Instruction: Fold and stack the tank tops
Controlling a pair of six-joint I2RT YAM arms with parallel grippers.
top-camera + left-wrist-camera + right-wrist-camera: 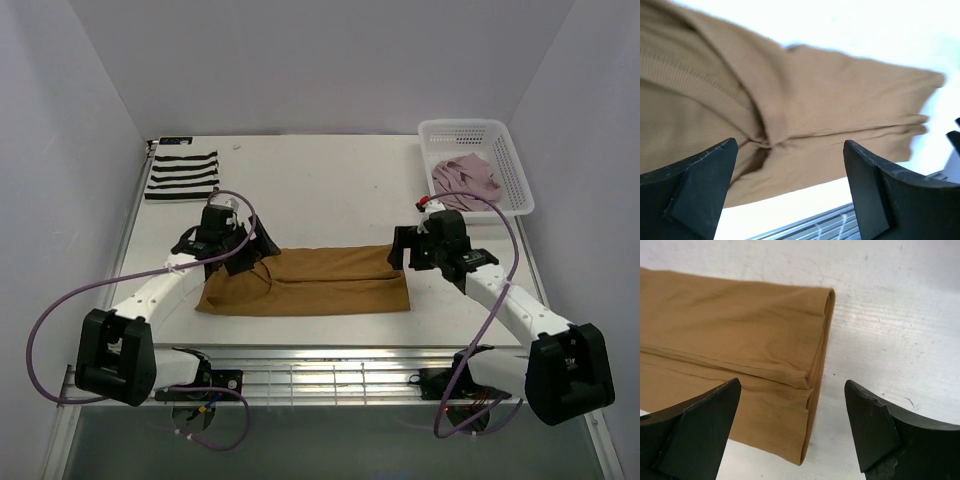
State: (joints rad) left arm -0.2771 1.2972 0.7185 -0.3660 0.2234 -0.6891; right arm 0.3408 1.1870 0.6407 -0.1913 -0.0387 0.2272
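The tan-brown tank top (310, 282) lies folded lengthwise into a long strip at the front middle of the table. My left gripper (252, 248) is open and empty just above its left end, where the cloth bunches in a crease (765, 142). My right gripper (400, 250) is open and empty over its right end, whose folded edge (815, 375) shows between the fingers. The striped tank top (182, 175) lies folded at the back left. The pale pink tank top (465, 177) lies crumpled in the basket.
A white mesh basket (512, 170) stands at the back right. A metal grille (320, 378) runs along the table's near edge between the arm bases. Purple cables loop beside both arms. White walls close in the sides and the back.
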